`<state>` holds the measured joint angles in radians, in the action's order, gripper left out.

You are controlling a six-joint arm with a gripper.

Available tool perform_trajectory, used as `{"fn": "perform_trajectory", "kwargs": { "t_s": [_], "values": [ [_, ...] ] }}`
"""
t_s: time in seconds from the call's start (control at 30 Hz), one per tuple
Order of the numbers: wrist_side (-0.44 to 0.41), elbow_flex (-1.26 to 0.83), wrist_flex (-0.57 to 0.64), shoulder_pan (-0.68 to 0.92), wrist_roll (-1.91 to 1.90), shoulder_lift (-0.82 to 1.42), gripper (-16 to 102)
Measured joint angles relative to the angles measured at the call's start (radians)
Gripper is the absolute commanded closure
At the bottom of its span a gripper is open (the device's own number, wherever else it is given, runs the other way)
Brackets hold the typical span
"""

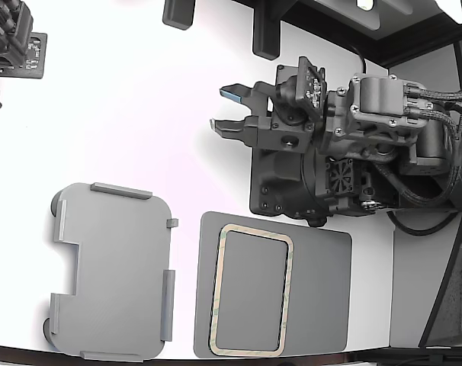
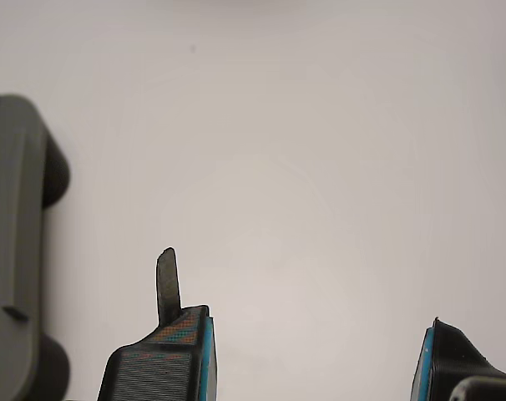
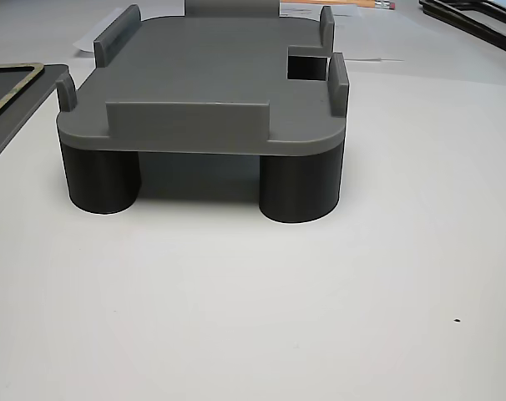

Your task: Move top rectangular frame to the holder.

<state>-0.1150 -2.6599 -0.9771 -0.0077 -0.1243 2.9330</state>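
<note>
The beige-tan rectangular frame (image 1: 255,231) lies flat on a dark grey mat (image 1: 322,290) near the exterior view's lower edge; one corner of it shows in the other view (image 3: 34,73). The light grey holder (image 1: 113,271) stands to the mat's left in the exterior view, with nothing on it. It also shows in the other view (image 3: 211,83), raised on round feet, and at the wrist view's edge (image 2: 11,251). My gripper (image 1: 227,107) is open and empty over bare white table, apart from the mat and pointing to the exterior view's left. The wrist view shows its tips (image 2: 311,359) spread wide.
My arm's body (image 1: 353,152) overhangs the mat's upper edge in the exterior view. A second dark arm (image 1: 10,38) sits at the upper left corner. Dark fixtures (image 1: 265,30) stand along the table's far edge. The table's front edge runs just below the holder and mat.
</note>
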Motion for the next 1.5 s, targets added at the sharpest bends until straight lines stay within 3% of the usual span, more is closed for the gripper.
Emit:
{"fn": "perform_trajectory", "kwargs": {
  "t_s": [0.47,0.83,1.07,1.5],
  "values": [
    [0.0,0.0,0.0,0.0,0.0,0.0,-14],
    [0.067,0.0,0.003,0.0,0.041,-0.008,-14],
    [0.083,0.144,0.002,0.0,0.071,-0.14,-14],
    [0.144,0.68,-0.368,0.298,0.405,-0.546,-14]
  ]
}}
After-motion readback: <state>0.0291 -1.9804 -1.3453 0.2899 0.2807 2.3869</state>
